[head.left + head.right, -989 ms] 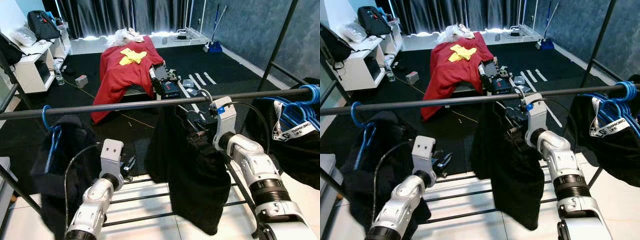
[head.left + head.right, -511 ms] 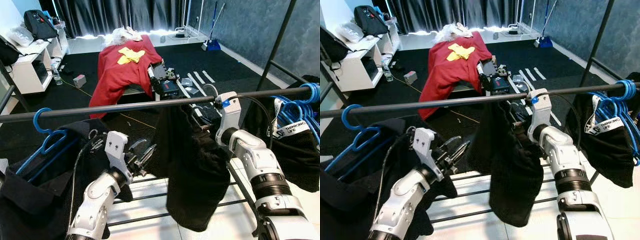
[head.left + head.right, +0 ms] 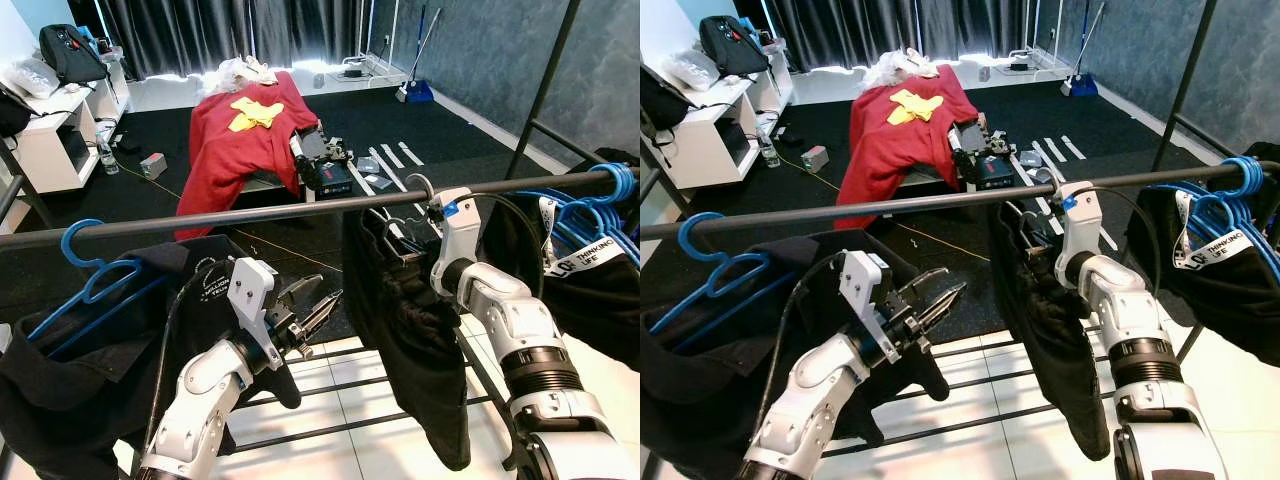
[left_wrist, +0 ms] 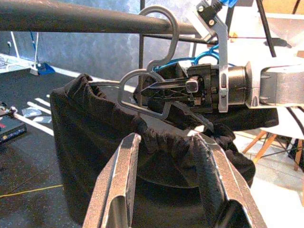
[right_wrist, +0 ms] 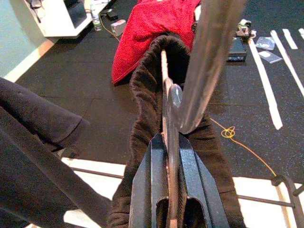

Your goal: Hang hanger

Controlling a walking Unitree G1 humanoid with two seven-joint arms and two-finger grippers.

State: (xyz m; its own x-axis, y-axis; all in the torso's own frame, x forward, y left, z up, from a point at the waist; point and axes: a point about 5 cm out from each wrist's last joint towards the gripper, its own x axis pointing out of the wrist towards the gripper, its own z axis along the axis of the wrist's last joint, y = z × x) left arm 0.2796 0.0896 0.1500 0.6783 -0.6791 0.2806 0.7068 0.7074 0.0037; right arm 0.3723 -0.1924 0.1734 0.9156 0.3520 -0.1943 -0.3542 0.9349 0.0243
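Your right end effector (image 5: 167,209) is clamped on the grey metal hanger (image 4: 152,80) carrying the black garment (image 3: 415,330), hook on the dark clothes rail (image 3: 250,213). Left end effector (image 3: 935,300) hovers open, empty. Next, release cleanly.

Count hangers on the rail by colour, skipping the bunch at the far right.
Blue hanger: 1
Grey hanger: 1
Total: 2
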